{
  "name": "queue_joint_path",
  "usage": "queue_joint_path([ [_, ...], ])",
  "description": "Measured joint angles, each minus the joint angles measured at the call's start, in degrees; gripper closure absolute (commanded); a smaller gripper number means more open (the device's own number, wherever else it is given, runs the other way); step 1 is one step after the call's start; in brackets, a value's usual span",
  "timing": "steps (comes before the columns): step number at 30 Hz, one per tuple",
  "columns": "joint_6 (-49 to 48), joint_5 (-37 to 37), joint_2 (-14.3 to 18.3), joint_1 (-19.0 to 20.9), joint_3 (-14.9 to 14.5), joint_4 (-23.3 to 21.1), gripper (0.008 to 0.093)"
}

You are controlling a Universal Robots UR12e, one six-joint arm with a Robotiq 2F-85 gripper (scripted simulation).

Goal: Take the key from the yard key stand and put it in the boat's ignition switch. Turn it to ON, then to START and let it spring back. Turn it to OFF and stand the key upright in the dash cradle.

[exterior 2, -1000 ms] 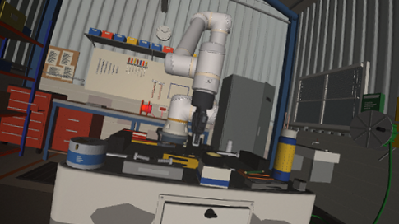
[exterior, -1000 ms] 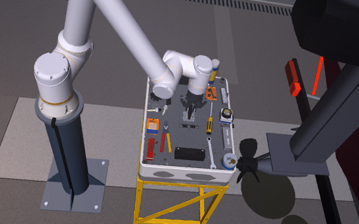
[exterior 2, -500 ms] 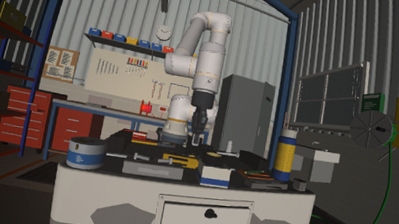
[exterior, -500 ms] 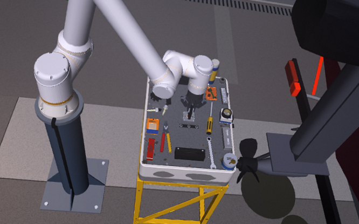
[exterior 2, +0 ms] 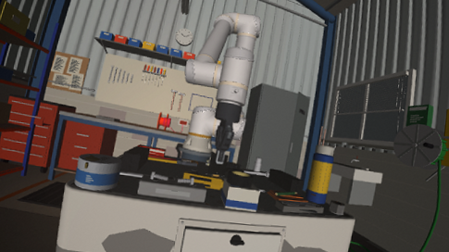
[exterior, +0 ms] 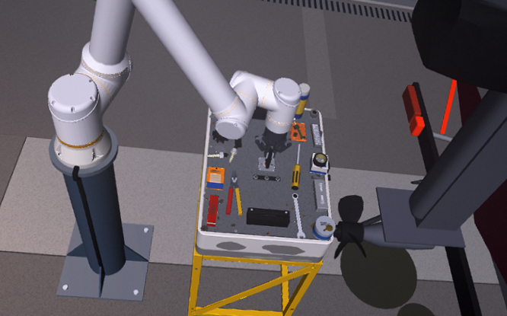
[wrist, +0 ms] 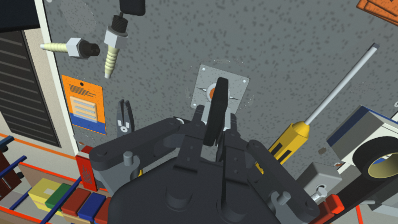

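Note:
The black key (wrist: pixel 217 111) stands upright over a small grey square plate (wrist: pixel 220 90) with an orange centre in the middle of the bench, and it is gripped at its head by my closed gripper (wrist: pixel 214 130). The gripper (exterior: pixel 268 157) points straight down at this plate from above. The key's lower end is hidden where it meets the plate. A small dark strip with three holes (exterior: pixel 266 178) lies just in front of the plate, and a black box (exterior: pixel 267 217) sits near the front edge.
A yellow-handled screwdriver (wrist: pixel 312 119) lies close on the right of the plate, with a tape roll on a box (wrist: pixel 376 155) beyond. Pliers (wrist: pixel 124 118), an orange card (wrist: pixel 85 104) and two spark plugs (wrist: pixel 112 41) lie on the left.

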Motion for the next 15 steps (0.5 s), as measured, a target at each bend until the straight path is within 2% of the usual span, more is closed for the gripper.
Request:
queue_joint_path([
  [15,-11.0,0.0,0.0,0.0,0.0,0.0,0.0934],
])
